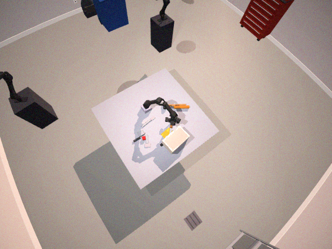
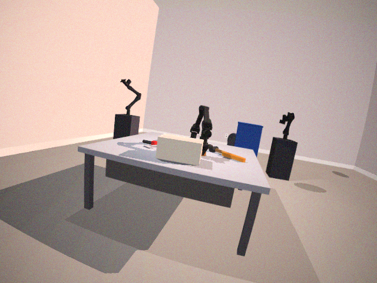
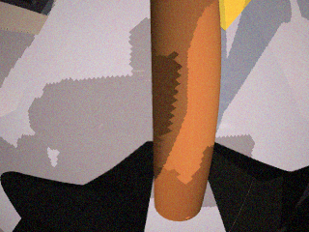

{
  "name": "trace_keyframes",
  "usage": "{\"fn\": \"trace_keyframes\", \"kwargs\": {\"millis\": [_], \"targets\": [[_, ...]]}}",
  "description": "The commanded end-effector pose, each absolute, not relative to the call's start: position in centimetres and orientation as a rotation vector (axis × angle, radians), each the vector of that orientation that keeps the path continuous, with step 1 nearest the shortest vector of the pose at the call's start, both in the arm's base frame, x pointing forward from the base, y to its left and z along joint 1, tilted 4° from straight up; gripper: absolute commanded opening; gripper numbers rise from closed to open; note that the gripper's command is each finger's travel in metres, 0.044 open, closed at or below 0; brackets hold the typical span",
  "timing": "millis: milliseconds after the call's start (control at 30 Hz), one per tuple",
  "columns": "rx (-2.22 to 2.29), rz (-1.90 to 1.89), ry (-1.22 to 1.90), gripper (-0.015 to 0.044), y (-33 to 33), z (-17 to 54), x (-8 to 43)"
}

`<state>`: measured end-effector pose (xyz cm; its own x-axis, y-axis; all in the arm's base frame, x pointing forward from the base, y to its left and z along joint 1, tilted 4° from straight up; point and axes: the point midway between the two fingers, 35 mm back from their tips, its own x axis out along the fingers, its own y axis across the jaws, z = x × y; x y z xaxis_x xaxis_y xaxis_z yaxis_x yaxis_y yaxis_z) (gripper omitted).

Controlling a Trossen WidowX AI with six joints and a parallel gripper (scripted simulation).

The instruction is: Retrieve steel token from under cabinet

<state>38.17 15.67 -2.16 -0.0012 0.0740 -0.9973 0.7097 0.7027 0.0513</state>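
Note:
The cream cabinet (image 1: pixel 176 138) (image 2: pixel 179 150) stands on the table (image 1: pixel 115 112) (image 2: pixel 240 175). A yellow patch (image 1: pixel 165 133) (image 3: pixel 232 11) lies in front of it, on the arm's side; I cannot tell whether it is the marked area. My gripper (image 1: pixel 171 123) (image 3: pixel 182 147) is shut on an orange rounded handle (image 3: pixel 203 97) (image 1: pixel 171 126), close in front of the cabinet. The handle runs up the wrist view between the black fingers, and its far end is out of that view. The steel token cannot be seen; the vent slots do not show either.
Long orange bars (image 1: pixel 180 106) (image 2: pixel 234 156) lie beside the arm. A red block (image 1: pixel 143 138) (image 2: pixel 154 142) with a black bar (image 1: pixel 137 138) (image 2: pixel 146 141) lies on the other side, near pale flat pieces (image 1: pixel 147 145). A small black thing (image 1: pixel 161 144) is by the cabinet's corner.

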Motion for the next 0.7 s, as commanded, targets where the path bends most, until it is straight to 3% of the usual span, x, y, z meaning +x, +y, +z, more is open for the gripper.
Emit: {"fn": "trace_keyframes", "kwargs": {"millis": [0, 667], "targets": [[0.668, -0.571, 1.511, 0.0, 15.1, -2.3, 37.8], [0.668, -0.571, 1.512, 0.0, 16.0, -2.3, 36.4]]}}
